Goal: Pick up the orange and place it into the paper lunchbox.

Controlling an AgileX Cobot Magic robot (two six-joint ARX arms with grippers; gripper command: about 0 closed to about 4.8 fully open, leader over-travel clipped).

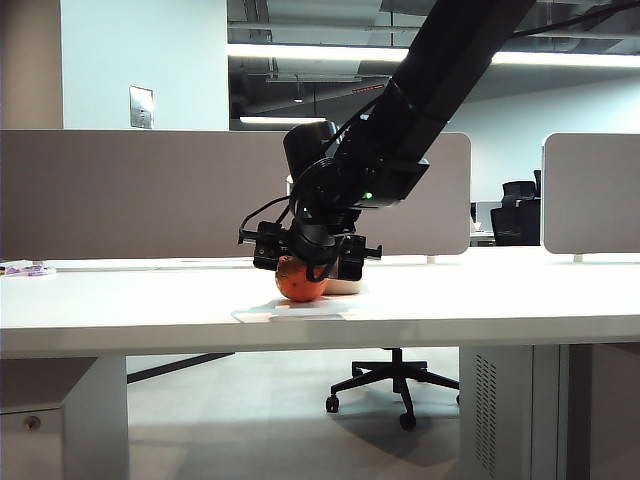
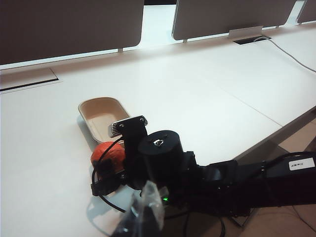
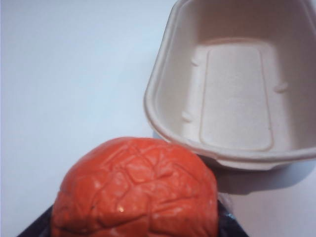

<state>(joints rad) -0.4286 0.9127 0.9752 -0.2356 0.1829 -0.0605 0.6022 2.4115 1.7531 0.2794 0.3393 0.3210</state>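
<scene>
The right gripper [image 1: 305, 262] is down over the orange [image 1: 300, 282], a jaw on either side, though I cannot tell if they clamp it. The orange sits on the white table [image 1: 150, 300], just beside the empty paper lunchbox [image 3: 232, 98]. The left gripper is shut.

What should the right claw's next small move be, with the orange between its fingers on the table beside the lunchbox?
Probably finish closing on the orange, then lift. The right claw is down over the fruit, which sits on the table beside the empty paper lunchbox. A firm grip isn't visible yet. The left claw is shut.
</scene>
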